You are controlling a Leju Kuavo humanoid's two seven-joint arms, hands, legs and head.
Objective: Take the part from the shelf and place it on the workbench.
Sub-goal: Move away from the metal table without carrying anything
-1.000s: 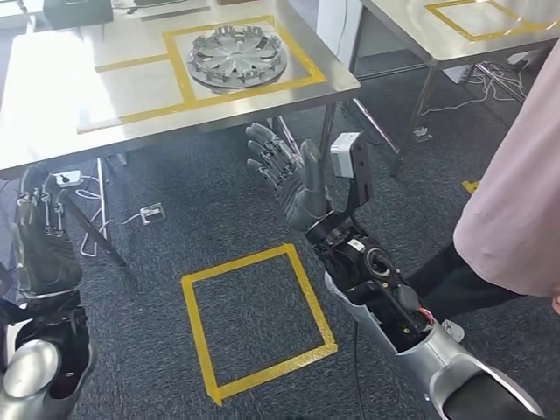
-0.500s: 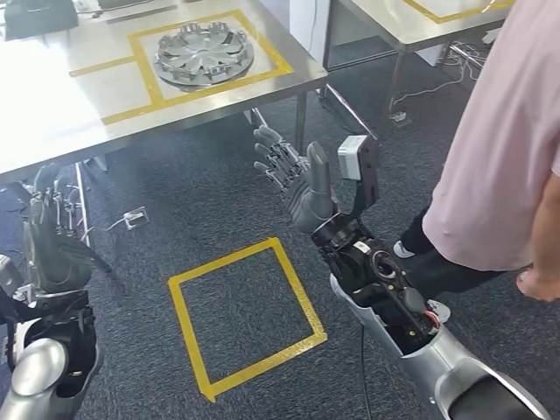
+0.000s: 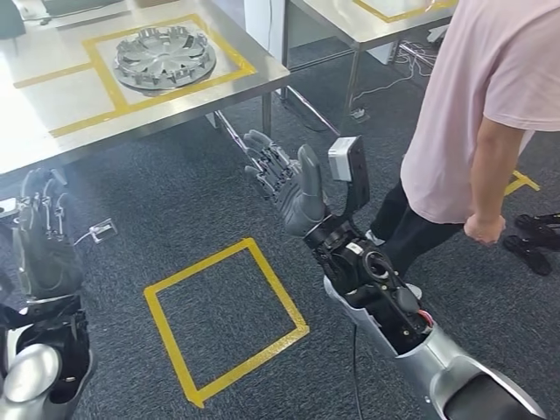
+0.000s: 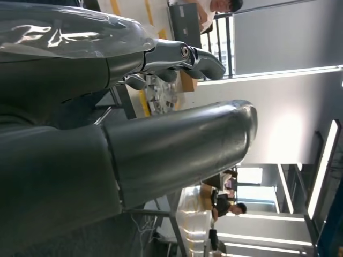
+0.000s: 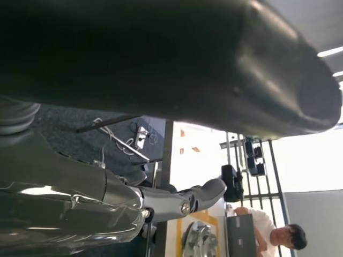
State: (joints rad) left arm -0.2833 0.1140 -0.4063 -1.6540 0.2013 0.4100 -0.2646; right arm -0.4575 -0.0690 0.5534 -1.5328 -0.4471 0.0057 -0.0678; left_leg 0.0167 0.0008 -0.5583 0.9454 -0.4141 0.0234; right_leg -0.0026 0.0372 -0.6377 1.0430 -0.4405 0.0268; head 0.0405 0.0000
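Down low and close, the robot's left hand point(image 3: 41, 234) is held up beside its body, dark fingers pointing up and a little apart, with nothing in it. Its right hand point(image 3: 289, 181) reaches out over the floor on a long silver arm, palm facing sideways, fingers pointing up, a little apart and empty; a small white and black camera box point(image 3: 350, 166) sits at its wrist. Under the arms lies dark grey carpet point(image 3: 198, 201) with a square of yellow tape point(image 3: 224, 317) stuck on it. A small white plug box point(image 3: 103, 230) with a thin cable lies on the carpet near the left hand. To the right stands a person in a pink shirt point(image 3: 488, 96) and dark trousers, one arm hanging down. Dark shoes point(image 3: 535, 234) lie on the carpet just past that person. Farther off is the shiny steel workbench point(image 3: 39, 122), marked with yellow tape lines. The round silver wheel-cover part point(image 3: 165, 58) lies flat on the workbench inside a yellow tape box, well apart from both hands. Behind, to the right, stands another steel table point(image 3: 343, 22) with yellow tape on top.
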